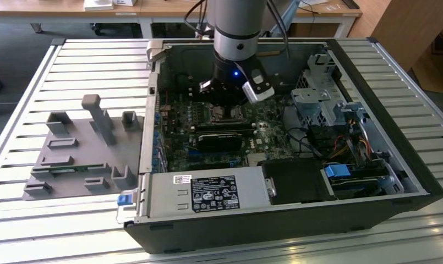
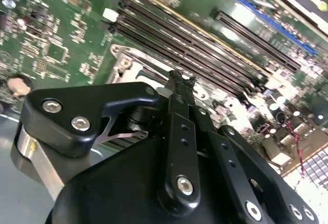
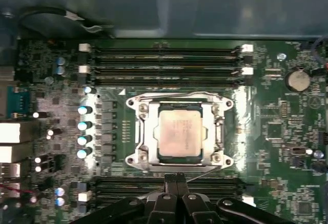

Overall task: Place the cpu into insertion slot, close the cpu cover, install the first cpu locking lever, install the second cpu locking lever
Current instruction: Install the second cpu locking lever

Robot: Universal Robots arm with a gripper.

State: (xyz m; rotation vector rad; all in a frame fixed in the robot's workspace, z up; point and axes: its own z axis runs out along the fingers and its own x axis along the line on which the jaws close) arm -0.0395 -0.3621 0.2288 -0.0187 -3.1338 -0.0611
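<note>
The cpu (image 3: 179,134), a dull beige-silver square, lies flat in the insertion slot (image 3: 139,158) on the green motherboard. The silvery cpu cover (image 3: 146,131) rests down around it, framing the chip in its window. One thin wire locking lever (image 3: 174,95) runs along one edge of the socket. Another (image 3: 207,168) slants along the opposite edge toward my fingertips. My gripper (image 3: 176,179) is shut, its black tips together just beside that edge. In the second wrist view my gripper (image 2: 177,78) hovers close over the socket rim (image 2: 128,62). In the exterior view my gripper (image 1: 225,107) reaches down inside the open computer case.
Long black memory slots (image 3: 164,60) flank the socket on both sides. A row of capacitors (image 3: 83,126) and a coin battery (image 3: 298,79) stand nearby. The case holds a power supply (image 1: 206,195) and a drive cage (image 1: 317,99). A grey fixture tray (image 1: 82,148) lies outside, at the exterior view's left.
</note>
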